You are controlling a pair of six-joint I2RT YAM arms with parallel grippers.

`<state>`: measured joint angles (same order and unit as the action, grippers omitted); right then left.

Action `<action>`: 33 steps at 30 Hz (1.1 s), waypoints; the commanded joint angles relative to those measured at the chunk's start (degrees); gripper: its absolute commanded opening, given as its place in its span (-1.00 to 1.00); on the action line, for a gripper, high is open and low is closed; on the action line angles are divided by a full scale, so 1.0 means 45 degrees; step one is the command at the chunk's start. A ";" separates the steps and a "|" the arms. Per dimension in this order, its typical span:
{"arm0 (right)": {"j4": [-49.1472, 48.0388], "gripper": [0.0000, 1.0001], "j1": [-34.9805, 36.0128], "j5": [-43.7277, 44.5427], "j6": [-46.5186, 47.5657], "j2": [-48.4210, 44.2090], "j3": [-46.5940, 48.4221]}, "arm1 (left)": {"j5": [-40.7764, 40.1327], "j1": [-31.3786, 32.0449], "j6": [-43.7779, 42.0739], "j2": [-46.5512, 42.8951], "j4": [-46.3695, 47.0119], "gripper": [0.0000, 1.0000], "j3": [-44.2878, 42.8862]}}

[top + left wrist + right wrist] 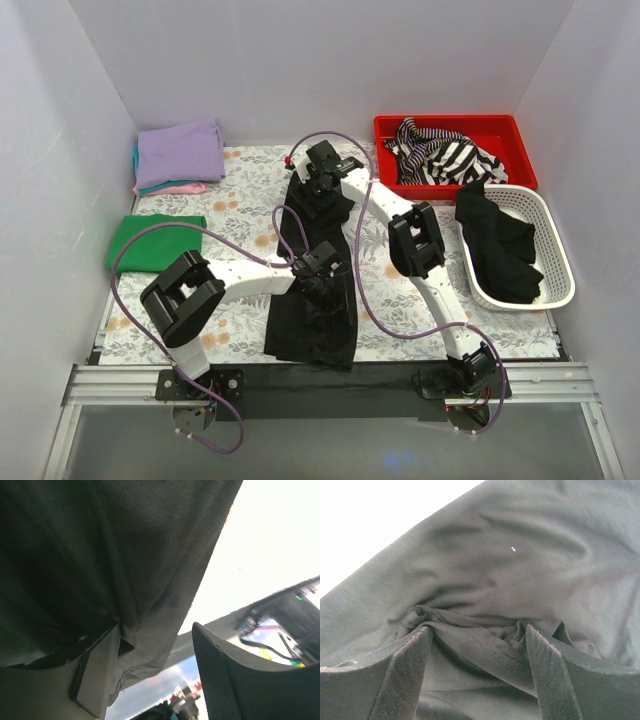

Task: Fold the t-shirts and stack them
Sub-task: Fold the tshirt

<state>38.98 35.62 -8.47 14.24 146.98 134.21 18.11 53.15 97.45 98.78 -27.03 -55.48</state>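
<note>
The black t-shirt [300, 330] is matt cloth (the basket [568, 280], glossy plastic).

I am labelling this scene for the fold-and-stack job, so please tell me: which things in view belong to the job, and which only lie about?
Belong to the job:
black t-shirt, in the middle under both arms
lavender t-shirt, folded, topping a pile
green t-shirt, folded, lying alone

Just lying about:
red bin holding a striped garment
white basket holding black garments

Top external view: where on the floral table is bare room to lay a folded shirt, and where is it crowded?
Free: between the lavender stack and the black shirt; the near-right corner in front of the white basket. Crowded: the middle, under the left arm and right arm.
</note>
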 commanded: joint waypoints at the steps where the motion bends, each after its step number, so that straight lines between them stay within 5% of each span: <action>1: -0.0768 0.62 -0.0024 0.1020 0.0138 -0.2126 -0.0682 | -0.3117 0.0221 -0.0620 -0.0133 -0.2781 0.17 -0.0147; 8: -0.2353 0.67 -0.0102 0.3013 0.0117 -0.4613 -0.1563 | -0.6695 -0.1124 -0.1946 -0.1833 -0.4072 0.27 -0.2667; 13: -0.2511 0.69 -0.0394 0.4693 -0.0585 -0.5257 -0.2847 | -0.6036 -0.3467 -0.3723 -0.1719 -0.3038 0.39 -0.4151; 17: -0.2569 0.66 -0.1155 0.4033 -0.1601 -0.6039 -0.4759 | -0.6172 -0.4542 -0.5848 -0.0372 -0.2238 0.49 -0.5733; 23: -0.3408 0.64 -0.1683 0.3134 -0.2401 -0.7173 -0.7323 | -0.3090 -0.6495 -0.6909 0.2380 -0.0479 0.55 -0.8252; 33: -0.3879 0.61 -0.2895 -0.0107 -0.4921 -0.5556 -0.6547 | -0.0082 -0.8469 -0.6773 0.6402 0.0225 0.56 -1.1750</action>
<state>24.21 24.01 -2.90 -2.83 118.80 100.84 10.24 16.78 67.51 126.13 -27.79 -104.16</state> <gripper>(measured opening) 0.810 0.778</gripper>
